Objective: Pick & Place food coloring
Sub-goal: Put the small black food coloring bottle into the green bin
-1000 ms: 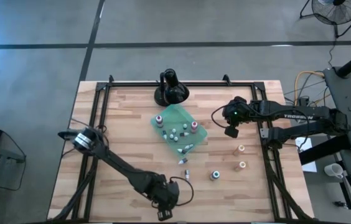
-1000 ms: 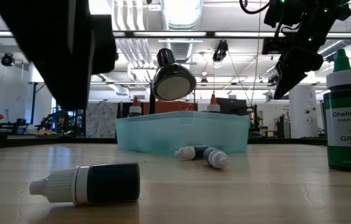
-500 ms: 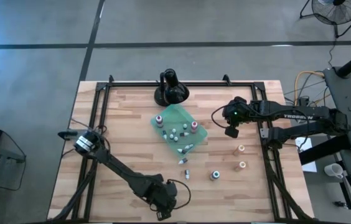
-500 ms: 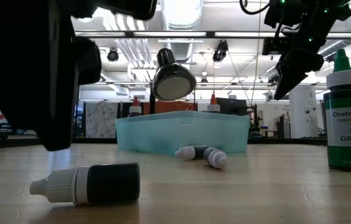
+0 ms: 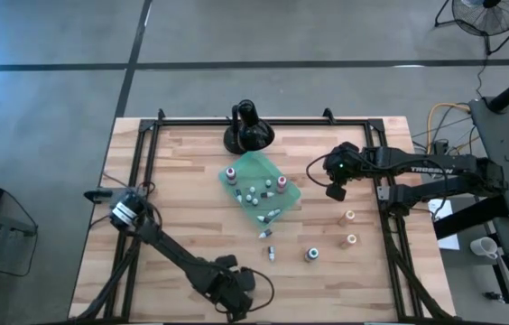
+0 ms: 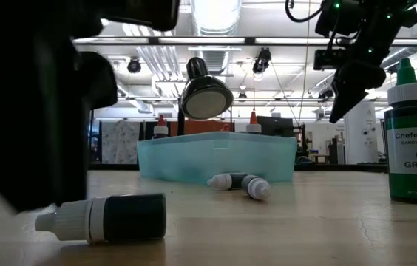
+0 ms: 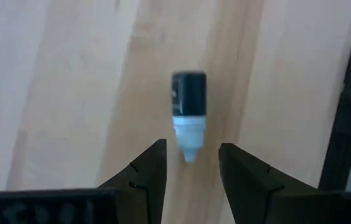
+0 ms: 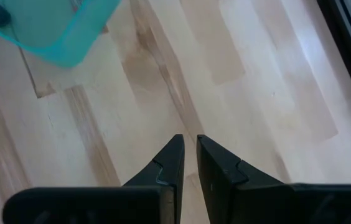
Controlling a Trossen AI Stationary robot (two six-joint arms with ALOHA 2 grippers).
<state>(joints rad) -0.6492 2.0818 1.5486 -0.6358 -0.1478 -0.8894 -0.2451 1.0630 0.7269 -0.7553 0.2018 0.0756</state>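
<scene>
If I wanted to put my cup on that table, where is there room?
The table's bare wood between its left edge and the teal tray is free. The corner behind the right gripper is bare too. It is crowded from the tray toward the front: loose bottles lie there, with the left gripper low at the front edge.

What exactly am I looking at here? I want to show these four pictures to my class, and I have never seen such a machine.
This is a robot with two dark arms at a wooden table. One picture looks straight down from above, one looks level across the tabletop, and two come from cameras on the wrists. In the middle stands a teal tray with small food coloring bottles in it. More bottles lie or stand on the wood, including a green one close to the low camera. A black stand sits at the far edge. The left hand is open just above a dark bottle with a white cap lying at the near edge, holding nothing. The right hand hangs shut and empty beside the tray.
</scene>
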